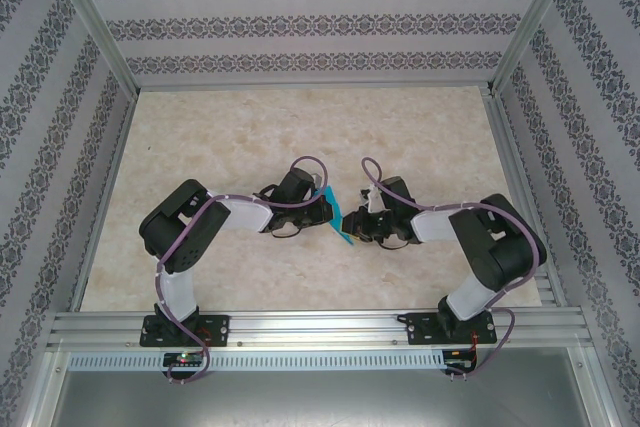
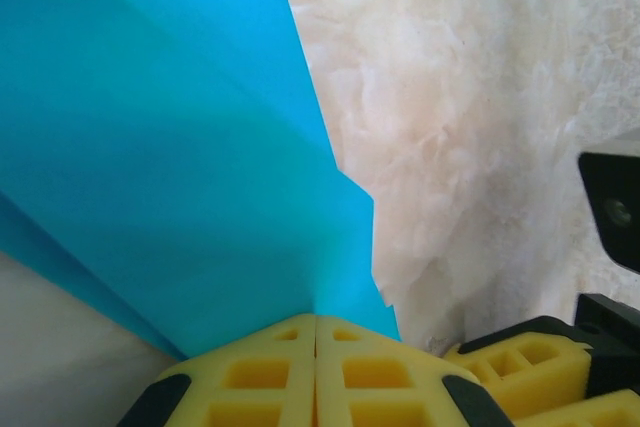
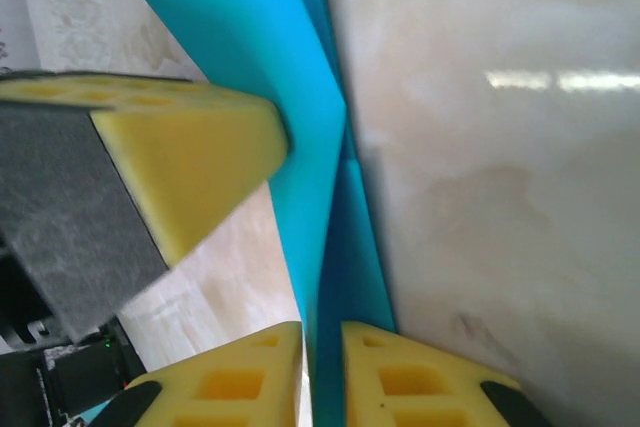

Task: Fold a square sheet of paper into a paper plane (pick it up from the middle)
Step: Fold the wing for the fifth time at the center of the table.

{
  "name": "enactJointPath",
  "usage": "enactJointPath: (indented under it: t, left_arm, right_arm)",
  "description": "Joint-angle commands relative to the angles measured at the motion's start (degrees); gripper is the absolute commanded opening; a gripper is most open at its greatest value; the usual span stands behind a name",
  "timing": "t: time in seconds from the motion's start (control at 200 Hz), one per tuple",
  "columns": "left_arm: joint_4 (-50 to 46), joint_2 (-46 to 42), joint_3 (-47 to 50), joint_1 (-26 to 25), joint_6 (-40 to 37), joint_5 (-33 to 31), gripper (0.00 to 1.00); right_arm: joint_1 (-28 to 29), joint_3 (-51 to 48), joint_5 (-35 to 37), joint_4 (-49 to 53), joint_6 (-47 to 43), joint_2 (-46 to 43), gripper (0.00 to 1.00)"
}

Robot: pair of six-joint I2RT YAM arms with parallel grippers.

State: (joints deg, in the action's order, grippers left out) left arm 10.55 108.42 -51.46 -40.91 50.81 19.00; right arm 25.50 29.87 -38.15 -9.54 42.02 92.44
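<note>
teal paper (image 1: 345, 225) folded, sits between both grippers over middle of table (image 1: 240, 127). looks edge-on from above, long axis roughly far-to-near, can't tell which end's the tip. left gripper (image 2: 316, 321) pinched tight on it. right gripper (image 3: 322, 335): slim gap, paper running through, can't tell if it's actually gripping tbh

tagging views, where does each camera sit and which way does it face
top external: above and behind the bases, facing down on the table; left arm and right arm reach the paper.
left wrist: on the left arm, facing along its shut left tool at the paper.
right wrist: on the right arm, facing along its right tool, fingers flanking the paper.
shared: both wrist views show the paper and the other tool's finger.
</note>
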Motion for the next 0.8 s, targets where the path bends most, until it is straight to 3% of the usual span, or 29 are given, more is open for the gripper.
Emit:
enactJointPath:
  t: [0.0,0.29,0.594,0.794]
  left_arm:
    - [-6.92,2.68,-0.94,-0.32,-1.34,-3.71,0.08]
    - [-8.06,3.55,-1.89,-0.32,-1.59,-3.39,0.08]
    - [-8.33,3.36,-1.45,-0.32,-1.68,-3.55,0.08]
    - [-9.21,2.89,-1.49,-0.32,-1.48,-4.58,0.08]
  right_arm:
    - [0.85,-0.51,3.14,9.23,-5.65,-3.97,0.2]
    - [3.41,1.83,8.42,17.67,-11.5,-7.41,0.23]
    - [3.49,2.05,8.97,17.15,-10.02,-3.81,0.11]
    - [3.24,2.28,9.94,18.96,-8.27,-3.41,0.14]
